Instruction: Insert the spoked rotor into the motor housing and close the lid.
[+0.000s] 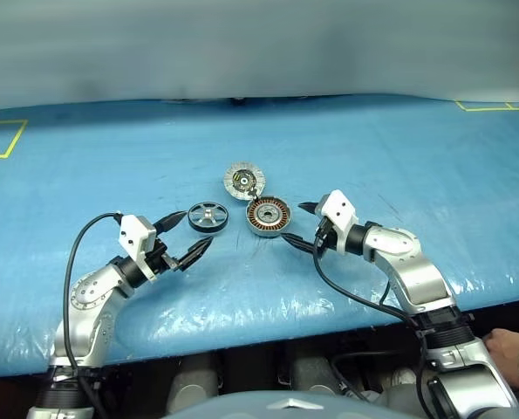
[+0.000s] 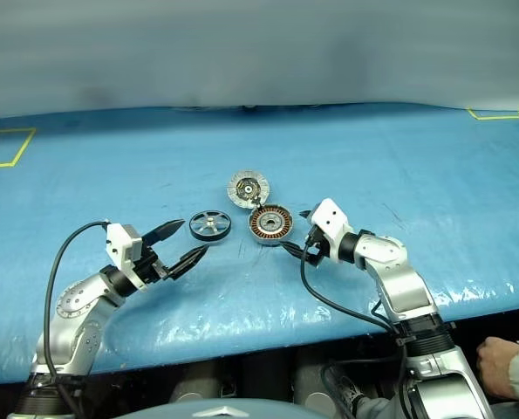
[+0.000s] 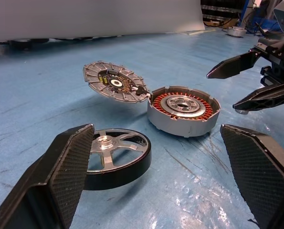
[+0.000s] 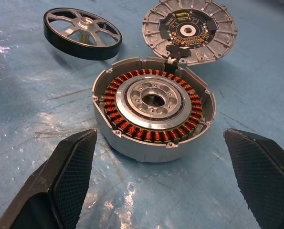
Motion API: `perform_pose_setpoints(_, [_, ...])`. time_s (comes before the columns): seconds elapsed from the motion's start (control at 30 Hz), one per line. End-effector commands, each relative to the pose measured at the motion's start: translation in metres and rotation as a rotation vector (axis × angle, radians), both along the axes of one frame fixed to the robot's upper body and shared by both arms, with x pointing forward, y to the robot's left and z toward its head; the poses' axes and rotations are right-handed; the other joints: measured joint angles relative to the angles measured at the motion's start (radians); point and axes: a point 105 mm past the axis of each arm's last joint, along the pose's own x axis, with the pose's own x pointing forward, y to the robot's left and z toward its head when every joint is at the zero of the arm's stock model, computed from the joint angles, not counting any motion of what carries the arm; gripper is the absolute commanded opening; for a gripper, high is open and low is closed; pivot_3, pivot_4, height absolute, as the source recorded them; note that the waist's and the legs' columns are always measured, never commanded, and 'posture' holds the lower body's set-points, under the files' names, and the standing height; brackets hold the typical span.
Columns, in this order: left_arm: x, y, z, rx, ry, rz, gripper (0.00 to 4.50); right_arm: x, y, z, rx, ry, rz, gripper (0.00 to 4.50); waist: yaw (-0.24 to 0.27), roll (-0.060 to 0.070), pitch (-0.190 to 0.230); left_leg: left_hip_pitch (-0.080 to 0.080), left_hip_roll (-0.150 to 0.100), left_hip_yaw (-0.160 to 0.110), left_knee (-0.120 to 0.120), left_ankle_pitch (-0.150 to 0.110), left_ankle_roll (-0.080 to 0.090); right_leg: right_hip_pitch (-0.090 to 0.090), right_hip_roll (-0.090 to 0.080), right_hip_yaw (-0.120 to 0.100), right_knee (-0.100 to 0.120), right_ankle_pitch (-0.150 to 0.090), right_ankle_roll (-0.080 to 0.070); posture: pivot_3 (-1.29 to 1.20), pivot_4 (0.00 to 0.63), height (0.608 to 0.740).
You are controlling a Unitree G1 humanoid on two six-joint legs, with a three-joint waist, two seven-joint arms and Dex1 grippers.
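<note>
spoked rotor [image 1: 208, 216], one of it, lies flat on the blue table cover [image 1: 399, 148] just left of the single motor housing [image 1: 268, 216], whose one lid [image 1: 244, 181] stands tipped open at its far edge, parts-side showing. left gripper [image 1: 186, 236] reaches in low and level from the left with fingers spread wide and empty just short of the rotor, while right gripper [image 1: 298, 224] angles slightly down from the right, equally wide and empty beside the housing. open blue cover lies all around the three parts, well clear of the table's near edge.

A desk under a crinkled glossy blue plastic sheet [image 1: 372, 148]; yellow tape lines [image 1: 4, 140] at its far corners; a person's hand [image 1: 508, 349] at the near edge.
</note>
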Motion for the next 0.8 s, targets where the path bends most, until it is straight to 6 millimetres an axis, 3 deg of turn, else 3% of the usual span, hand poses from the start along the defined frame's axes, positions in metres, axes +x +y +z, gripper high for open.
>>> perform_pose_setpoints(0.03, [0.0012, -0.0015, 0.0110, 0.006, -0.056, -0.006, 4.50, 0.0041, -0.0003, 0.0119, -0.003, -0.052, 0.008, 4.44, 0.000, 0.000, 0.000, 0.000, 0.000, 0.000, 0.000, 0.000, 0.000, 0.000, 0.000, 0.000, 0.000, 0.000, 0.000, 0.00, 0.150, 0.740])
perform_pose_setpoints(0.8, [0.0011, -0.0024, 0.0090, 0.006, -0.048, -0.008, 4.50, 0.0043, -0.0007, 0.0088, -0.015, -0.049, 0.013, 4.44, 0.000, 0.000, 0.000, 0.000, 0.000, 0.000, 0.000, 0.000, 0.000, 0.000, 0.000, 0.000, 0.000, 0.000, 0.000, 0.00, 0.150, 0.740])
